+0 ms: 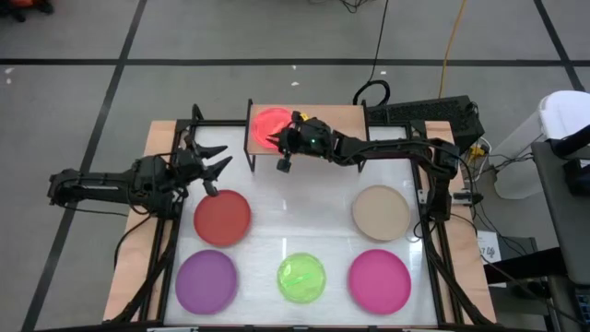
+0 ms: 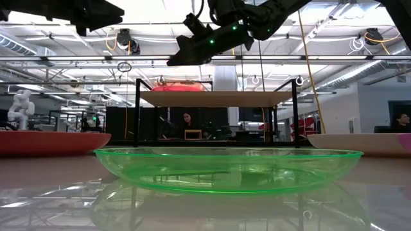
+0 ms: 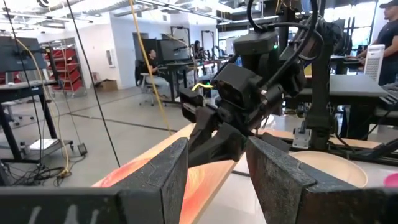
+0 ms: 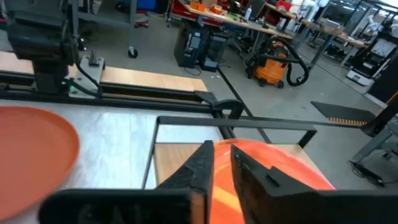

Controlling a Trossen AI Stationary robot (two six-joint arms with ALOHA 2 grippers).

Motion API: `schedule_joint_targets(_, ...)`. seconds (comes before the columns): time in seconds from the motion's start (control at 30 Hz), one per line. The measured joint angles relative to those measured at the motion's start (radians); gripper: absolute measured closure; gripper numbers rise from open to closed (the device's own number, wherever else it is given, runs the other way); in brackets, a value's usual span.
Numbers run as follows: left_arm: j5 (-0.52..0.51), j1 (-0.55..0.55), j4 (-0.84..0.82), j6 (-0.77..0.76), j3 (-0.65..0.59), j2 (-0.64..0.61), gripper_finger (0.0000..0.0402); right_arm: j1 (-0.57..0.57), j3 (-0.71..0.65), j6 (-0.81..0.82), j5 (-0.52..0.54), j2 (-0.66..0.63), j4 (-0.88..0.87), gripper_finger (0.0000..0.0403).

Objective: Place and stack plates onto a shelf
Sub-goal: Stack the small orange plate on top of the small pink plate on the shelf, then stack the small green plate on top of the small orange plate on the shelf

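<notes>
A small orange-pink plate point(image 1: 267, 123) point(image 4: 286, 171) lies on the left end of the light-wood shelf point(image 1: 323, 124) point(image 2: 212, 97). My right gripper point(image 1: 275, 140) point(image 4: 222, 163) hangs just above that plate's near rim, its fingers slightly apart and slanting down. In the low view it point(image 2: 174, 61) stands clear above the plate point(image 2: 183, 85). My left gripper point(image 1: 215, 171) point(image 3: 217, 180) is open, above the far edge of the red plate point(image 1: 222, 218). Beige point(image 1: 381, 212), purple point(image 1: 206, 281), green point(image 1: 301, 278) and magenta point(image 1: 379, 281) plates lie flat on the table.
The shelf stands on thin black legs point(image 2: 137, 115) at the table's far edge, with bare board right of the plate. A black frame point(image 1: 433, 198) runs along the table's sides. The green plate point(image 2: 228, 167) fills the low view's foreground. People sit in the room beyond.
</notes>
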Motion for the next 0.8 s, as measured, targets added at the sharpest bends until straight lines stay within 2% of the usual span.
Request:
schedule_joint_targets(0.2, 0.0, 0.0, 0.0, -0.005, 0.0, 0.0, 0.0232, 0.001, 0.0, 0.0, 0.003, -0.014, -0.042, 0.0305)
schedule_joint_targets(0.37, 0.0, 0.0, -0.011, -0.02, 0.0, 0.004, 0.0232, 0.024, 0.0, -0.01, 0.002, -0.114, -0.1, 0.0279)
schedule_joint_targets(0.53, 0.009, 0.0, -0.032, -0.045, 0.0, 0.051, 0.0232, 0.08, 0.0, -0.037, -0.001, -0.257, -0.206, 0.0276)
schedule_joint_targets(0.7, 0.14, -0.005, -0.017, 0.036, 0.0, 0.158, 0.0232, 0.143, 0.0, -0.033, -0.001, -0.387, -0.361, 0.0282)
schedule_joint_targets(0.8, 0.159, -0.027, 0.018, 0.084, 0.0, 0.245, 0.0232, 0.187, 0.0, -0.023, 0.0, -0.442, -0.447, 0.0284)
